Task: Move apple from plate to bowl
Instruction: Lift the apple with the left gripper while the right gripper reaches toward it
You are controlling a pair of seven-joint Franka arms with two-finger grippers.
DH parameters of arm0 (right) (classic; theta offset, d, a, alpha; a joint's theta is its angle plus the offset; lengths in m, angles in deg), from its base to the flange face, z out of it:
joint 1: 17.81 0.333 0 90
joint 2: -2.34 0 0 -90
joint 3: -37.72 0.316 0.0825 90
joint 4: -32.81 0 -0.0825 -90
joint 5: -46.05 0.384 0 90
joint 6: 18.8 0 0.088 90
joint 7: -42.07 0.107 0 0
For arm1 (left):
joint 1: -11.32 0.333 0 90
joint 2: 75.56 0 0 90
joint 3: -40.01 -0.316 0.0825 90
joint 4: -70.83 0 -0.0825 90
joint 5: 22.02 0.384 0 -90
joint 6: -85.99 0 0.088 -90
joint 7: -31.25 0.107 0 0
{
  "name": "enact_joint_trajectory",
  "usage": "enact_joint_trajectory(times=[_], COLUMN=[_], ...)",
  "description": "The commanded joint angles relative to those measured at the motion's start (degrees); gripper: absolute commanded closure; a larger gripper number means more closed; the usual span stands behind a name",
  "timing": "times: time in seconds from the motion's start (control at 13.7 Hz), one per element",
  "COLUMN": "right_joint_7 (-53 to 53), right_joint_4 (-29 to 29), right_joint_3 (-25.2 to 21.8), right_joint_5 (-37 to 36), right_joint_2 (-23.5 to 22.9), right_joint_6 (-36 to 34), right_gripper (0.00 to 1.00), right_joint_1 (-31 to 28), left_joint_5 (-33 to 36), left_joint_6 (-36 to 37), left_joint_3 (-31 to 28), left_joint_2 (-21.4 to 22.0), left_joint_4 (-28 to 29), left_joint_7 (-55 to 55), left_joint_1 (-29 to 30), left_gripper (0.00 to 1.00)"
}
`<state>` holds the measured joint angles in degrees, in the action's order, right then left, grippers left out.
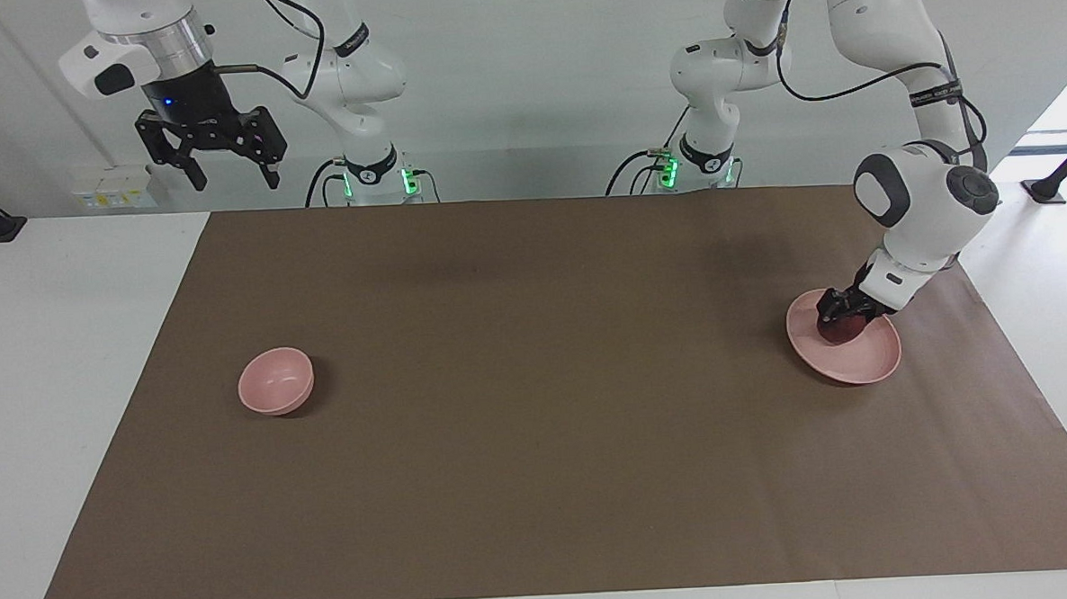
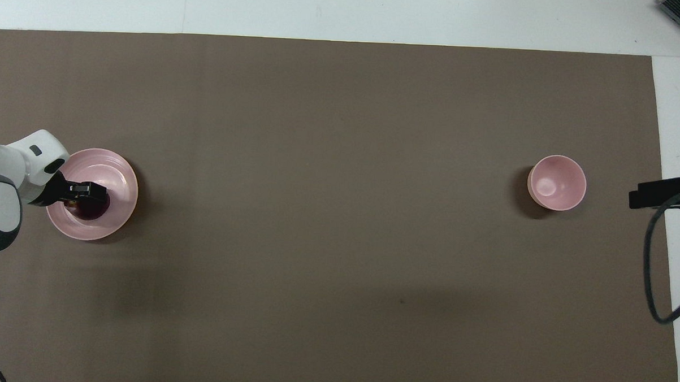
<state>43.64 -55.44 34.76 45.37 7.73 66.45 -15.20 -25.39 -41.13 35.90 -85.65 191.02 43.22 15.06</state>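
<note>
Two robot arms work at a table (image 1: 68,374) covered by a brown mat (image 1: 539,425). The left claw (image 1: 839,315) is low on the pale pink plate (image 1: 865,357), at the left arm's end of the table, and it is pinching the dark red apple (image 1: 841,329), which sits on the plate. The small pink bowl (image 1: 275,380) stands well apart, toward the right arm's end of the table. The right arm waits, with its right claw (image 1: 229,179) spread and raised high above the right arm's end of the table.
</note>
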Motion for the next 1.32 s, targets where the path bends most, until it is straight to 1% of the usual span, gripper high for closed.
enact_joint_trajectory(times=[0.0, 0.07, 0.29, 0.37, 0.51, 0.66, 0.8, 0.88, 1.02, 1.1, 1.24], right_joint_7=[-1.7, -1.7, -1.7, -1.7, -1.7, -2.7, -2.5, -2.8, -3.8, -5.0, -5.5], right_joint_4=[-0.7, -0.7, -0.7, -0.7, -0.7, -0.7, -1.2, -1.5, -4.0, -5.5, -8.3], right_joint_3=[0.2, 0.2, 0.2, 0.2, 0.2, 0.3, 0.5, 0.4, 0.0, 0.0, 0.0], right_joint_5=[1.2, 1.2, 1.2, 1.2, 1.2, 1.5, 2.3, 4.6, 12.2, 15.8, 21.3], right_joint_2=[0.9, 0.9, 0.9, 0.9, 0.9, 1.0, 1.4, 1.7, 1.6, 1.4, 1.1], right_joint_6=[-0.4, -0.4, -0.4, -0.4, -0.5, -1.5, -2.5, -2.6, -1.8, -0.5, 3.6], right_gripper=[0.0, 0.0, 0.0, 0.0, 0.0, 0.0, 0.0, 0.0, 0.0, 0.0, 0.0], right_joint_1=[-0.8, -0.8, -0.7, -0.8, -0.8, -0.8, -0.1, -0.7, -2.2, -2.6, -2.1], left_joint_5=[-0.3, -2.3, -16.8, -19.5, -22.3, -30.4, -37.1, -40.7, -46.2, -49.0, -53.4], left_joint_6=[7.0, 9.4, 17.0, 19.2, 22.5, 27.1, 31.8, 33.3, 36.1, 37.1, 37.8], left_joint_3=[-0.6, -0.6, -0.7, -0.6, -0.6, -0.5, -0.3, -0.3, 0.0, 0.2, 0.9], left_joint_2=[-1.7, -1.5, -2.0, -2.1, -2.1, -2.0, -1.9, -1.9, -1.6, -1.5, -1.1], left_joint_4=[-6.0, -6.9, -10.1, -10.6, -11.0, -11.0, -11.1, -10.9, -10.6, -10.4, -9.7], left_joint_7=[-0.6, -0.6, -1.6, -2.9, -7.6, -14.4, -22.2, -26.1, -31.1, -34.5, -37.4], left_joint_1=[-2.0, -2.2, -1.8, -1.9, -2.3, -3.7, -4.7, -5.5, -7.2, -8.1, -9.5], left_gripper=[1.0, 1.0, 1.0, 1.0, 1.0, 1.0, 1.0, 1.0, 1.0, 1.0, 1.0])
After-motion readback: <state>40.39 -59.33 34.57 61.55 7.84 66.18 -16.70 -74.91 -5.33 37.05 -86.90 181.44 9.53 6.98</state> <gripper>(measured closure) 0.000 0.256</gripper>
